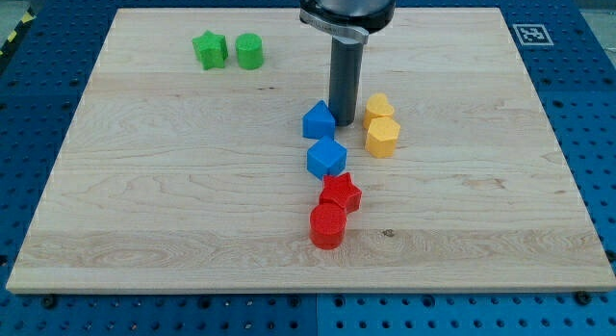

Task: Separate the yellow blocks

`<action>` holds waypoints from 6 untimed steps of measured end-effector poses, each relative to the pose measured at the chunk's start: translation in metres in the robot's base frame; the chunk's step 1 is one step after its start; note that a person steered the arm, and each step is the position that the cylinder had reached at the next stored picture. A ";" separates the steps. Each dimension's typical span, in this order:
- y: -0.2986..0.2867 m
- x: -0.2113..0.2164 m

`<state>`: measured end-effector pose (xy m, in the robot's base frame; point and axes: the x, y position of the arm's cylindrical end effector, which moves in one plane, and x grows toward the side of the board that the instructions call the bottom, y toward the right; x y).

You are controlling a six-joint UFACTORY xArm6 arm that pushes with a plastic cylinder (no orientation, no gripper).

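On wood, my tip (345,122) sits left of touching yellow blocks (381,125).

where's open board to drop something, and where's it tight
Open: the view's left below the green star and green cylinder, and the view's right past the yellow blocks. Tight: centre, around my tip, blue blocks and red blocks.

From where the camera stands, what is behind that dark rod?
Behind my tip only bare wooden board shows. The rod covers a narrow strip, so anything there is hidden. The yellow blocks sit to its right, a blue block left.
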<state>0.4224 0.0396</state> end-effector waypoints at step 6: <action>0.072 0.008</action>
